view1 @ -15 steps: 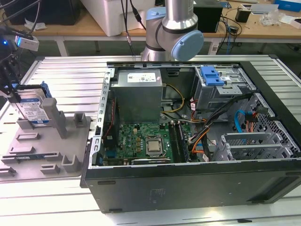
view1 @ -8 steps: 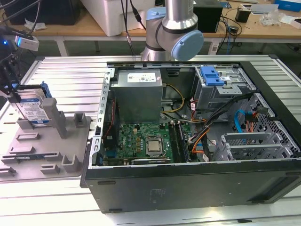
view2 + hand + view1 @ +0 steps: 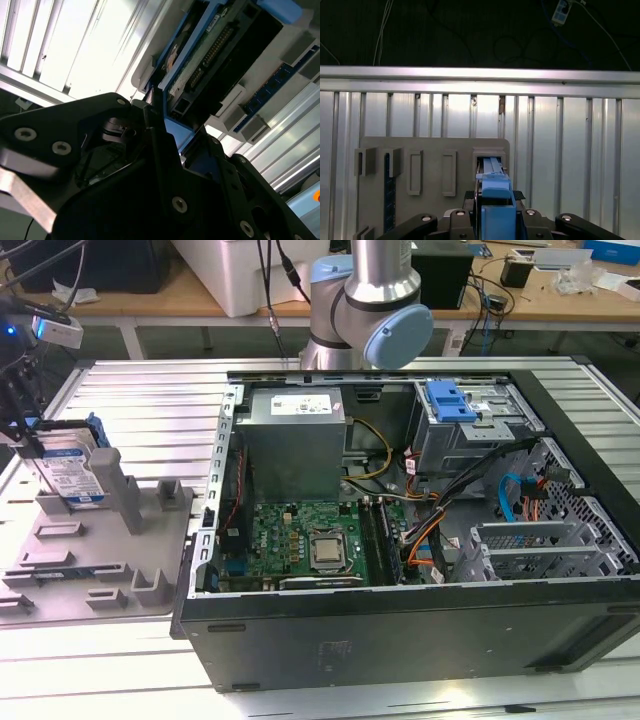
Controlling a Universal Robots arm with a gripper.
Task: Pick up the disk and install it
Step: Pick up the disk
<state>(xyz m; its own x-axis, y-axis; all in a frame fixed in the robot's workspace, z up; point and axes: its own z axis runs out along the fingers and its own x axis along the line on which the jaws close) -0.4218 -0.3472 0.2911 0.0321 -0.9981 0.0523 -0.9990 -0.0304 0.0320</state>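
Observation:
The disk (image 3: 72, 475) stands on edge in a slot at the far end of a grey holder tray (image 3: 150, 530), at the exterior view's left. It is silver, with a white-and-blue label and a blue bracket. My gripper (image 3: 45, 445) comes down over it from above. Its black fingers flank the disk's edges and press against the blue bracket. In the first wrist view the bracket of the disk (image 3: 496, 210) sits tight between the fingers of the gripper (image 3: 495, 197), above the tray (image 3: 435, 150). The second wrist view shows the connector edge of the disk (image 3: 210, 55) past the gripper (image 3: 160, 117).
An open computer case (image 3: 400, 640) lies flat at the exterior view's right, with the motherboard, cables and a grey power supply (image 3: 295, 440) inside. A grey drive cage with a blue latch (image 3: 450, 400) sits at its far corner. The arm's base (image 3: 360, 300) stands behind the case on the ribbed metal table.

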